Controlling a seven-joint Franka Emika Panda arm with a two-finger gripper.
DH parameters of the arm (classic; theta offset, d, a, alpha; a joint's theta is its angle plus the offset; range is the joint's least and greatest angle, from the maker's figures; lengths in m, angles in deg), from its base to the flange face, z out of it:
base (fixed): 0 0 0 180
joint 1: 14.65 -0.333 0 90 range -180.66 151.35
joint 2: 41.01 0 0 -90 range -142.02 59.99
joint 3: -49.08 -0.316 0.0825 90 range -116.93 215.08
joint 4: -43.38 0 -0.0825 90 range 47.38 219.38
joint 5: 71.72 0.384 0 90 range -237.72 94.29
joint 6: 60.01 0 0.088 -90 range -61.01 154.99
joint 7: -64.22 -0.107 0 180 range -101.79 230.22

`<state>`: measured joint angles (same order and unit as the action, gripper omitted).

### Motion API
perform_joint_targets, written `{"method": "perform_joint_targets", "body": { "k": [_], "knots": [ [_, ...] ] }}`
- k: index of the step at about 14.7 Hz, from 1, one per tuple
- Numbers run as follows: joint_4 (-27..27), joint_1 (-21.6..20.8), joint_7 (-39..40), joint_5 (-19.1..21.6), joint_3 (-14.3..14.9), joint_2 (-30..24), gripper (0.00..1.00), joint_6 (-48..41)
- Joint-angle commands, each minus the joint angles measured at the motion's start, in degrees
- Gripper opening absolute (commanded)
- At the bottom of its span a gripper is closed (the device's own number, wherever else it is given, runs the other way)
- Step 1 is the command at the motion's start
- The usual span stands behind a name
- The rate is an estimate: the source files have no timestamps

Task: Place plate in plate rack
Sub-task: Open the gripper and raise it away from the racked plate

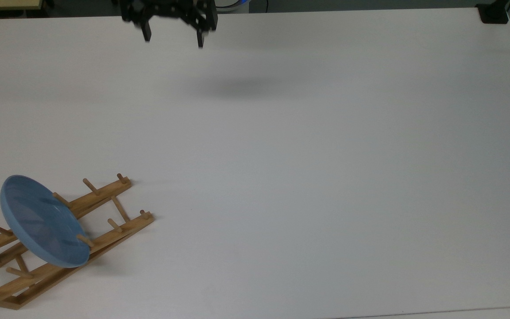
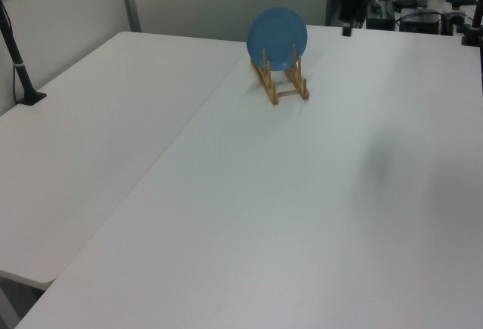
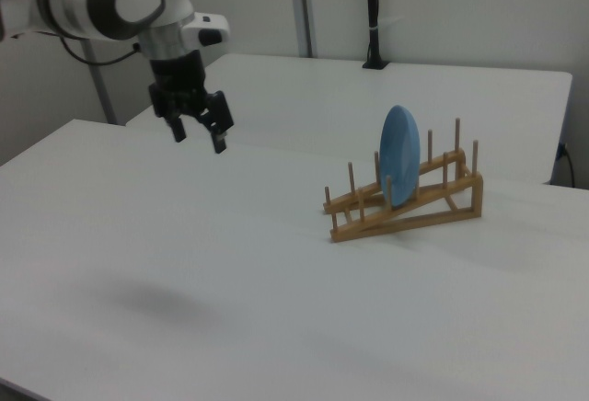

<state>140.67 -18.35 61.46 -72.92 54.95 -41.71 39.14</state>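
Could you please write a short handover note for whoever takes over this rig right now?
Tool: open, holding nothing, raised above the table and well away from the rack.
Plate: standing on edge in the rack, held between upright pegs near the rack's middle; nothing touches it.
Rack: on the table, at the top view's lower left.
Done: the plate is placed in the rack and let go.
Left: nothing on the placing itself; just check that the plate stands steady.
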Motion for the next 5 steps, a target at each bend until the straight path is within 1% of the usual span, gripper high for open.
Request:
{"method": "perform_joint_targets", "body": {
  "k": [1, 5],
  "knots": [
    [4.4, 0.5, 1.6, 1.2, 0.0, -4.7, 1.00, -4.3],
    [3.6, 0.6, 2.0, 1.1, 0.4, -4.5, 1.00, -4.8]
  ]
}}
